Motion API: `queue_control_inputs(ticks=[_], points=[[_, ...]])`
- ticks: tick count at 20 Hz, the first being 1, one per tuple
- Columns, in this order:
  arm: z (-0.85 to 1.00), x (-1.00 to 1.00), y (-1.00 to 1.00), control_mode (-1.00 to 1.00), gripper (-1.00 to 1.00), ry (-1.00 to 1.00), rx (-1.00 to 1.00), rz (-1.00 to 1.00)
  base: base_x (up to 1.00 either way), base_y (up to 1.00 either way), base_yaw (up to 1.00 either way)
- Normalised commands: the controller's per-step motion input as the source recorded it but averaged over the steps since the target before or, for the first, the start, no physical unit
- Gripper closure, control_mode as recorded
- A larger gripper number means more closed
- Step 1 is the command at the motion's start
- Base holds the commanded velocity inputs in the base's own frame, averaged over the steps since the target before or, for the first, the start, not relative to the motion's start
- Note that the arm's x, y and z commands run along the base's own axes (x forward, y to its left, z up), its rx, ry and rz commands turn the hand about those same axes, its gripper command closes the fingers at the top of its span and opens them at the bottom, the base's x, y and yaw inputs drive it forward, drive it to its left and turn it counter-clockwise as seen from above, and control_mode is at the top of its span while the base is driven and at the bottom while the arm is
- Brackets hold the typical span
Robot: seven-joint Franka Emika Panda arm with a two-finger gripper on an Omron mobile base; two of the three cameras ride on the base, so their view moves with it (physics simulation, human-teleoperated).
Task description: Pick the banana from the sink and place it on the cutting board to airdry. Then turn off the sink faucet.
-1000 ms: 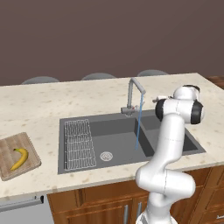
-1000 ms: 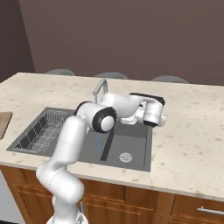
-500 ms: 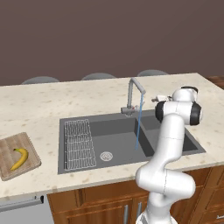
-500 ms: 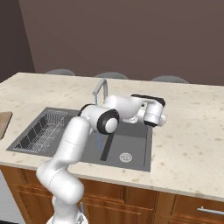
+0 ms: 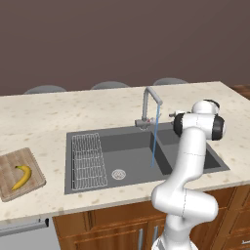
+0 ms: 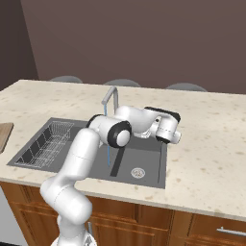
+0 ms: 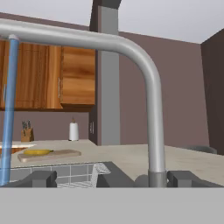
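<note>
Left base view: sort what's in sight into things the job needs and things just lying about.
Job:
banana, on the board
sink
faucet, water running
pincer, at the faucet's stem

Lying about:
wire rack
knife block, paper roll, far counter in hand view

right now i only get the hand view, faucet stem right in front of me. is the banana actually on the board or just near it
observer: on it. from the left base view the banana lies fully within the cutting board, on the counter left of the sink.
operator: where's my hand relative to the sink
observer: right base view puts it above the small basin's side, gripper open, facing the sink faucet.
operator: anything under the stream
observer: no, the water lands on bare basin floor; the drain sits apart to its left.
</note>
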Motion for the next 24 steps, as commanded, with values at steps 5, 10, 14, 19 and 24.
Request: queue_control_inputs(ticks=[5,10,14,19,24], points=[[-0.10,0.30,0.05,-1.00,-1.00,0.08,0.00,-0.03,0.00,0.00,0.00],[-0.02,0.50,0.03,-1.00,-1.00,0.10,0.00,0.00,0.00,0.00,0.00],[-0.07,0.45,0.10,-1.00,-1.00,0.12,0.00,0.00,0.00,0.00,0.00],[-0.25,0.22,0.24,-1.00,-1.00,0.14,0.00,0.00,0.00,0.00,0.00],[-0.29,0.15,0.35,-1.00,-1.00,0.13,0.00,0.00,0.00,0.00,0.00]])
